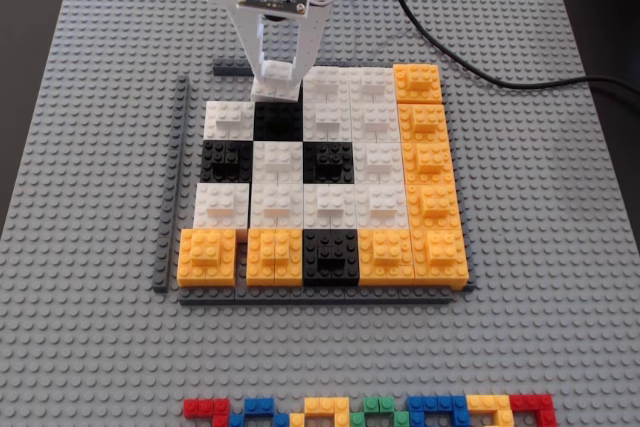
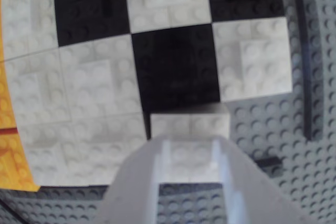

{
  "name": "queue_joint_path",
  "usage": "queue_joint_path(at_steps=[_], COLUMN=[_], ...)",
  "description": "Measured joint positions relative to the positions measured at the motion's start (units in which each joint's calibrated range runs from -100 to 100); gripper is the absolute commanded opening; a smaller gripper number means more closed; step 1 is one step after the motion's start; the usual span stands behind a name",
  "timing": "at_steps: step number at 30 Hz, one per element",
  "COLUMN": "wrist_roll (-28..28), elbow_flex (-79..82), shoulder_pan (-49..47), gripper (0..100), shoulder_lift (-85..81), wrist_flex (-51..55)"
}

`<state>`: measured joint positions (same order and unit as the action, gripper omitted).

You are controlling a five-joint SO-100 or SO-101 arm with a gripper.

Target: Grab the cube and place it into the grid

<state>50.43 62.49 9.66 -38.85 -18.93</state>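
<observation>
One white cube sits clamped in the hand, hanging above the grid's far edge. Its empty cell lies directly beneath, just beyond the black block.

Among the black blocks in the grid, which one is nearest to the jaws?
The black block in the second row from the far edge, directly in front of the gripper. The other black blocks lie nearer the camera in the fixed view.

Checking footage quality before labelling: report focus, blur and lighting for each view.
Fixed view: sharp and evenly lit, studs crisp across the grid, only soft shadow under the gripper. Wrist view: soft overall, the gripper blurred and washed out up close, the cube hazy, the orange blocks at the left edge overexposed.
</observation>
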Motion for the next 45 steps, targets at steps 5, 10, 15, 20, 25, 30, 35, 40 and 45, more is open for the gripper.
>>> queue_joint_path(at_steps=[5,10,15,20,25,30,35,40,45], wrist_roll=[-0.5,-0.5,-0.5,-0.5,-0.5,-0.5,-0.5,-0.5,-0.5], elbow_flex=[0.0,0.0,0.0,0.0,0.0,0.0,0.0,0.0,0.0], shoulder_pan=[-0.4,-0.4,-0.4,-0.4,-0.4,-0.4,0.4,0.4,0.4], gripper=[5,8,11,13,13,13,13,13,13], shoulder_lift=[0.0,0.0,0.0,0.0,0.0,0.0,0.0,-0.5,-3.4], wrist_flex=[0.0,0.0,-0.1,-0.6,-0.6,-0.9,-1.1,-1.1,0.2])
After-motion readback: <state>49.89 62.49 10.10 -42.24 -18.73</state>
